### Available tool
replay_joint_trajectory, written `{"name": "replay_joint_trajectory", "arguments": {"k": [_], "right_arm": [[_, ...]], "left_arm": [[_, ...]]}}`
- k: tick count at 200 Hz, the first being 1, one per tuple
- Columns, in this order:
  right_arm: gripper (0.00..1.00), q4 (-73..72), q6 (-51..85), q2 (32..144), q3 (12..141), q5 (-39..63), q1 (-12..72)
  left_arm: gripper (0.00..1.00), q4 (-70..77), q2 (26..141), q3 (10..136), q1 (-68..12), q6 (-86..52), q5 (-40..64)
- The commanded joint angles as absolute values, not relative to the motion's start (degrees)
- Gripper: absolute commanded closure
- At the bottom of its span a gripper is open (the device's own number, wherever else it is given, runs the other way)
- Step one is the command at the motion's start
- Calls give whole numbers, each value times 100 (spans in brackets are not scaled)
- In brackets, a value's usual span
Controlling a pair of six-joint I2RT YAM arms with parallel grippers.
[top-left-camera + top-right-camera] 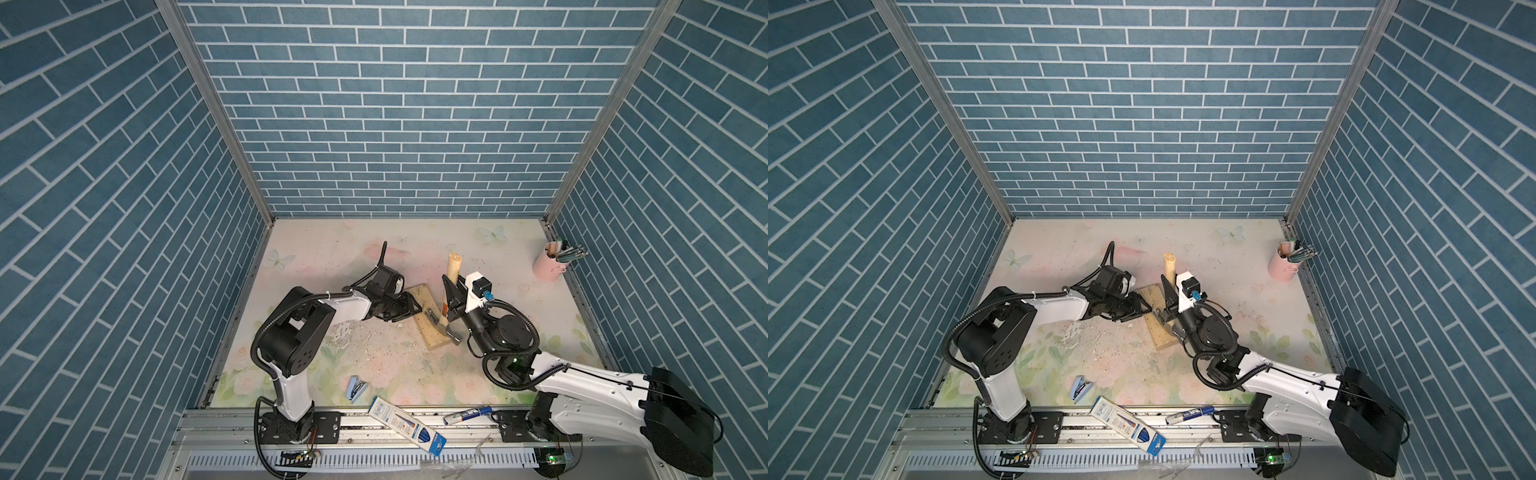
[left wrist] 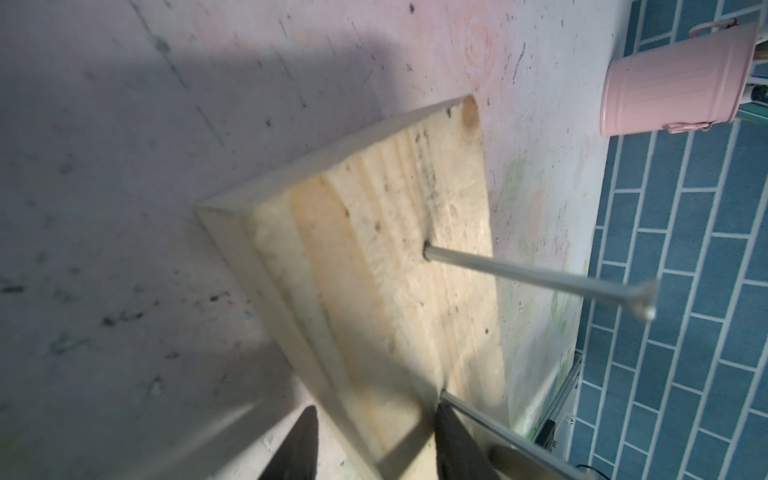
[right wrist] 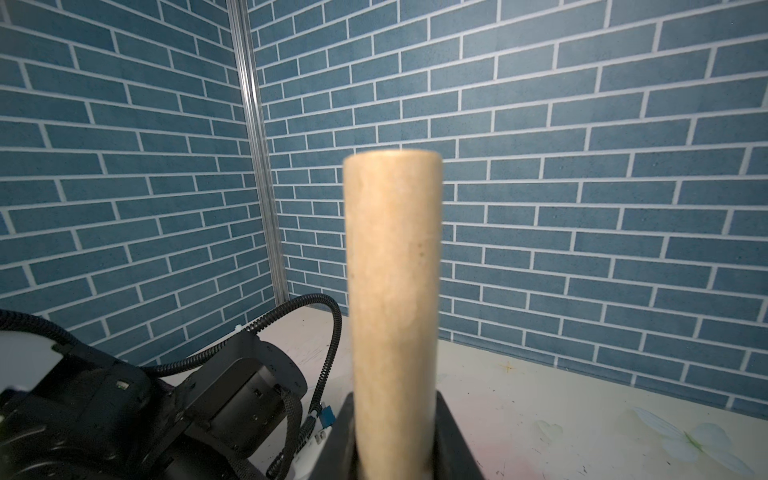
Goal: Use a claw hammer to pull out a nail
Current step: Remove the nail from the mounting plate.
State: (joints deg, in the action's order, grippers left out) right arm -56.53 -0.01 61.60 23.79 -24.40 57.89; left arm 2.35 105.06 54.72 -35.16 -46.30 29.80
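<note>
Right gripper [image 1: 453, 291] clamped round the long pale wooden handle of the grey-headed claw hammer [image 1: 454, 266]. The handle stands steeply, butt above the fingers, steel head down on the pale pine block [image 1: 429, 332]. Left gripper [image 2: 374, 449] straddles that block's long left side, jaws apart; gripping or only touching, cannot tell. Long grey nail [image 2: 540, 282] juts from the block

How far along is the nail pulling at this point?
Done: the right hand grips the pale wooden-handled claw hammer, head down on the pale wooden block. In hand: the left hand sits at the block's edge. Left: a long grey steel nail and a second nail stand in the wood; a claw hooking either isn't visible.
</note>
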Motion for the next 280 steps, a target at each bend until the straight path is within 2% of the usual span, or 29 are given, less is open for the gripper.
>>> {"name": "replay_joint_trajectory", "arguments": {"k": [1, 87, 280], "right_arm": [[100, -5757, -144, 6217, 2285, -2300, 5853], [100, -5440, -224, 5980, 2323, -2360, 5862], [100, -6138, -576, 5629, 2215, -2180, 5862]], "left_arm": [[54, -806, 10967, 5220, -3621, -4551, 2648], [54, -840, 11017, 5289, -3621, -4562, 2626], [55, -851, 11079, 5203, -3623, -4634, 2619]]}}
